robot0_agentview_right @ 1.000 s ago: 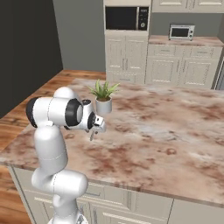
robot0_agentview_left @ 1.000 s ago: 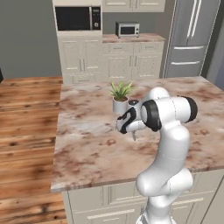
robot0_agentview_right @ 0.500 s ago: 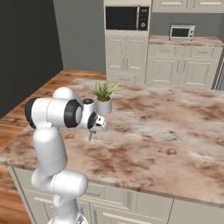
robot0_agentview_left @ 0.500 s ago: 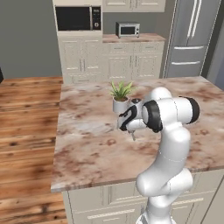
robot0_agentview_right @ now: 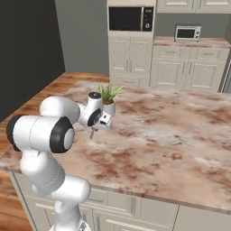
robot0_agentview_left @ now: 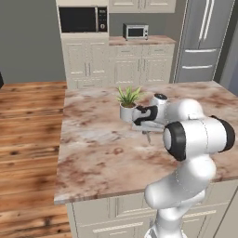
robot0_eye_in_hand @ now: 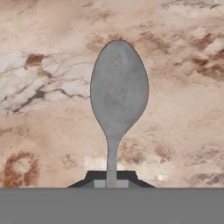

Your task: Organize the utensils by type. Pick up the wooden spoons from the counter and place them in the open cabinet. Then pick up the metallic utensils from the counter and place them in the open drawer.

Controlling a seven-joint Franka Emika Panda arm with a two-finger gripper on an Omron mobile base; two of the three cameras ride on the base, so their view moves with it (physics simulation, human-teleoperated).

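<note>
While clamped narrow on its thin handle, gripper point(robot0_eye_in_hand: 111, 180) holds 1 grey metal spoon point(robot0_eye_in_hand: 118, 94), bowl out front above marbled counter point(robot0_eye_in_hand: 39, 65).

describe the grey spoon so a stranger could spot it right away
Start at the big reddish-brown and cream marbled island counter and find the small potted plant on it. Just beside the pot, the white arm's pincer is shut on the thin handle of a grey metal spoon, with a smooth oval bowl.

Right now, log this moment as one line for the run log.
hand: shut on metal spoon | grip: handle, bowl pointing away | spoon over counter | potted plant beside hand | phase: spoon grasped
</note>
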